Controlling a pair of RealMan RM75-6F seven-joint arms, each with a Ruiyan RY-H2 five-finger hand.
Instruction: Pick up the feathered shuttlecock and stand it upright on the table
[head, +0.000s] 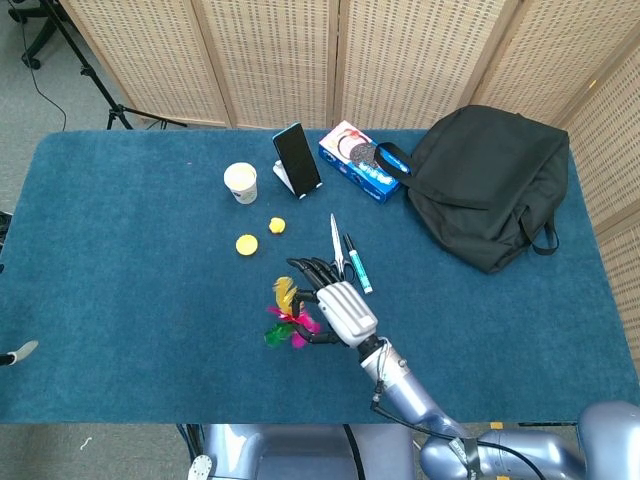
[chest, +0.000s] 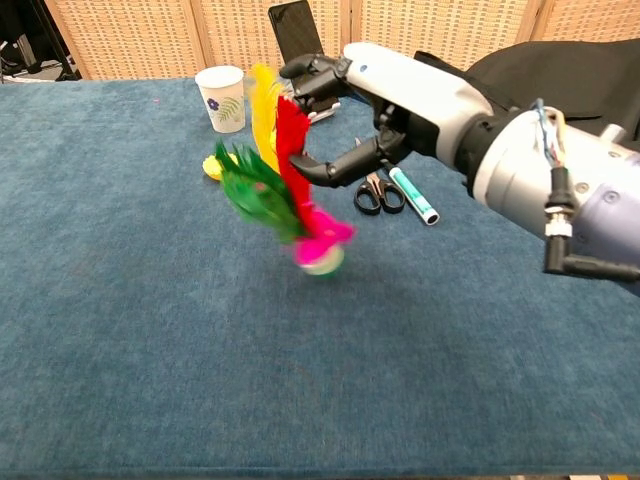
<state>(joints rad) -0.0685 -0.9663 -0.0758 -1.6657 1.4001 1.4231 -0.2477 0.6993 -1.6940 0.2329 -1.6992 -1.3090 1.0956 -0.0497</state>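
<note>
The feathered shuttlecock has green, red, yellow and pink feathers and a white-green base. It is close to upright, base down and feathers up, slightly tilted. My right hand pinches its red and yellow feathers between thumb and fingers from the right side. Whether the base touches the blue table cloth I cannot tell. From the head camera the shuttlecock shows just left of the right hand, near the middle front of the table. My left hand is partly in sight at the left edge of the head picture.
Scissors and a teal pen lie right behind the hand. Further back stand a paper cup, a phone on a stand, a blue box and a black bag. Two small yellow pieces lie left.
</note>
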